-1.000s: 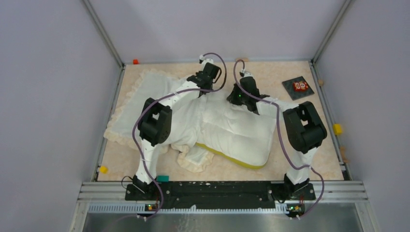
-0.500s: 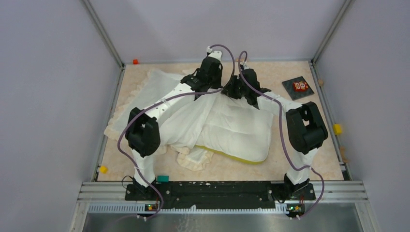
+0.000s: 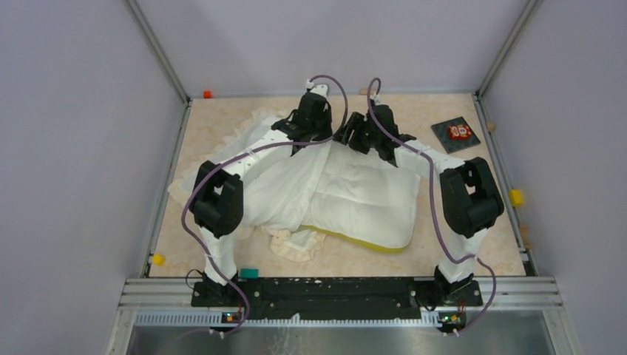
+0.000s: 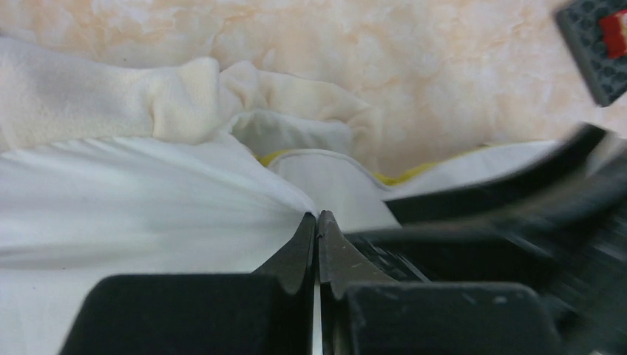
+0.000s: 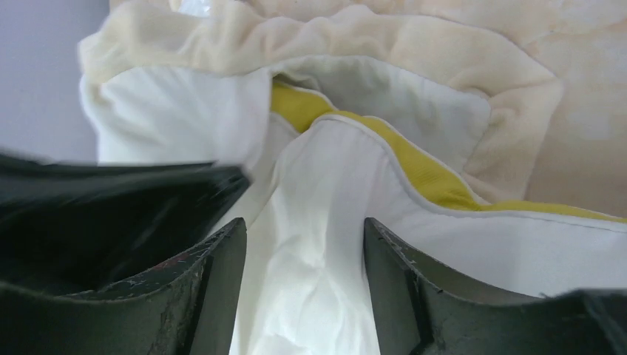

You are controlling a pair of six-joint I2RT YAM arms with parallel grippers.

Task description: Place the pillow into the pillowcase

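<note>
The pillow (image 3: 366, 200), plump, quilted and white with a yellow band, lies in the middle of the table. The frilly cream pillowcase (image 3: 273, 185) drapes over its left part. My left gripper (image 3: 303, 144) is at the pillow's far edge. In the left wrist view my left gripper (image 4: 317, 216) is shut on taut pillowcase cloth (image 4: 148, 200), beside the pillow's corner (image 4: 325, 177). My right gripper (image 3: 345, 137) is close to its right. In the right wrist view my right gripper (image 5: 303, 229) stands open, with creased pillow cloth (image 5: 310, 296) loose between its fingers (image 5: 392, 274). The ruffle (image 5: 414, 66) wraps that corner.
A dark square tile (image 3: 455, 134) with a red mark lies at the back right. Small blocks sit at the table's edges: orange (image 3: 208, 94), yellow (image 3: 515, 197), yellow (image 3: 157, 259) and teal (image 3: 248, 273). Grey walls enclose three sides.
My right gripper has opened and let go of the pillow's corner. My left gripper has closed on the pillowcase and drawn it over the pillow's far edge.
</note>
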